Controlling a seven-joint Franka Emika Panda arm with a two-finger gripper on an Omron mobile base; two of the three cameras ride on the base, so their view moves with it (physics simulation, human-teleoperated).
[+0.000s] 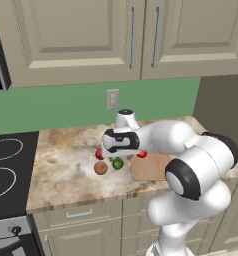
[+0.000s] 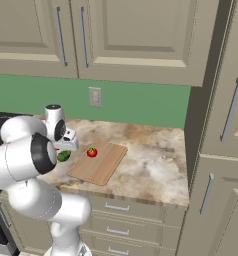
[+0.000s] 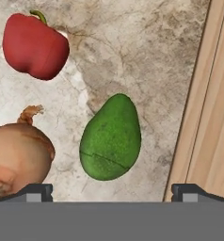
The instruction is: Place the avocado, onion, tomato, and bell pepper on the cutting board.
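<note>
Three items off the cutting board [image 3: 212,108] edge, avocado [image 3: 110,138] between the spread gripper [image 3: 112,190] tips, bare counter [image 3: 132,56] around.

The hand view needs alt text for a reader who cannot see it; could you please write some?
A pear-shaped green avocado lies on the mottled beige stone counter between the open gripper's two dark fingertips. A brown papery onion sits beside it, a lumpy deep-red bell pepper lies further off, and the light-wood cutting board's rim runs along the other side.
</note>
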